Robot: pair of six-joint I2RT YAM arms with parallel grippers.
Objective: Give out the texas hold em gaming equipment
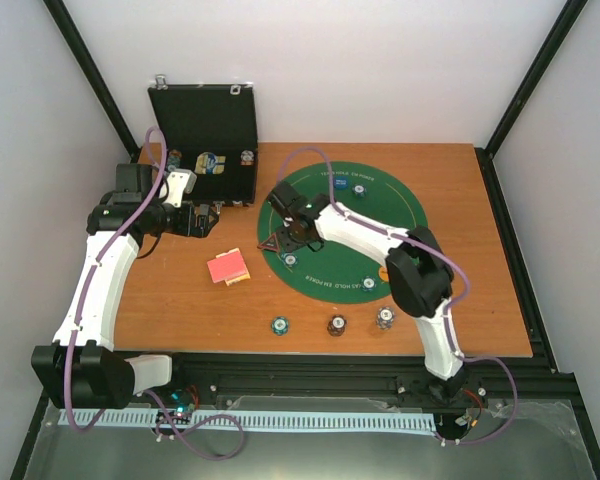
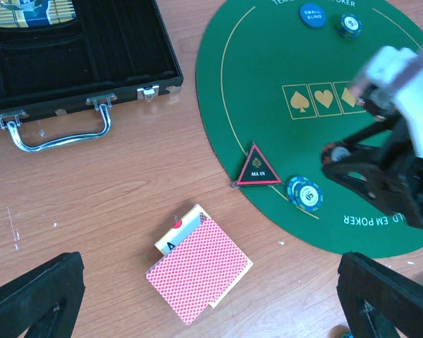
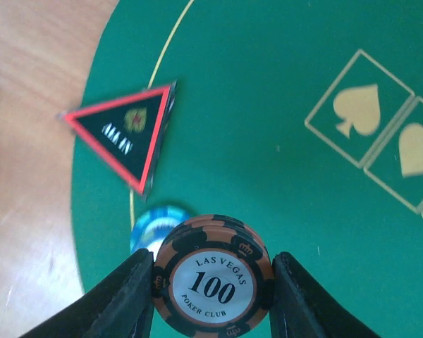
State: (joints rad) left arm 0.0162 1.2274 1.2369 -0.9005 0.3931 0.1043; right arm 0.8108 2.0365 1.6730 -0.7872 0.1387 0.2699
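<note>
The right gripper (image 3: 213,285), jaws half closed, pinches a brown striped poker chip (image 3: 213,271) by its edges, seemingly just above the round green felt mat (image 3: 268,105), ready to drop flat beside the blue striped chip (image 3: 155,222); the left gripper (image 1: 206,220) gapes empty near the red-backed playing cards (image 2: 197,271).

Seven poker chips (image 1: 336,324) show outside one case (image 1: 205,120); one blue disc (image 2: 312,15), one triangle marker (image 2: 258,167), one card stack (image 2: 197,271), one mat (image 1: 390,195).
</note>
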